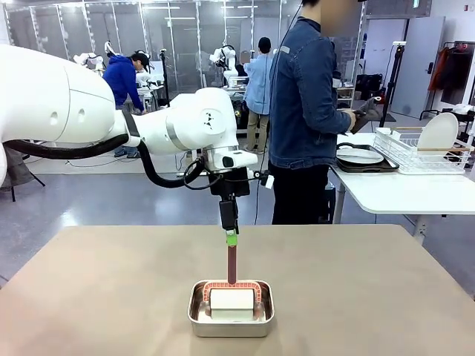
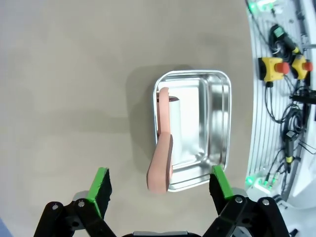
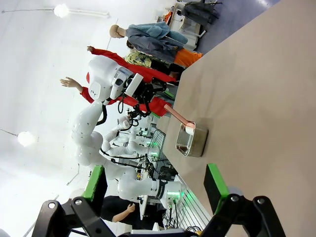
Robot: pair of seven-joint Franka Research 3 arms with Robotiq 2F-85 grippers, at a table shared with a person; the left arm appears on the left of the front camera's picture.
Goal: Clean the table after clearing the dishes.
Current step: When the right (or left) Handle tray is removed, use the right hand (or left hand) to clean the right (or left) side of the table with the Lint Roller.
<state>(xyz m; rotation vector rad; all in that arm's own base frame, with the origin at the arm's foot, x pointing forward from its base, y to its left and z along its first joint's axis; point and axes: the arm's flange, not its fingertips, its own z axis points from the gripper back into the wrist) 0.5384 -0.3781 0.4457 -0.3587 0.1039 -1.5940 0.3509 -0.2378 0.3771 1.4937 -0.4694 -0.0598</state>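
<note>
1. The table is recorded across the lower half of the front view. It lies directly beneath the left gripper, which hangs pointing down at frame centre, clear of the tabletop.
2. A small steel pan is set on the table at lower centre, straight below that gripper. A tool with a reddish-brown handle stands upright in the pan, its top end level with the green pads.
3. In the left wrist view the fingers are seen spread wide. The handle end lies between them, touched by neither pad, so nothing is clamped.
4. The right gripper is noted at the bottom of the right wrist view, jaws wide apart and nothing held. The table runs from it toward the upper right, with the pan near frame centre, well apart.
5. The tabletop is noted as plain, matte, brownish-tan and rectangular.
6. A dark tray bearing a round white plate is set on a white side table at right middle, well apart from the left gripper.
7. A person stands beside that side table. A dark object is held in one hand; what it is cannot be told.
</note>
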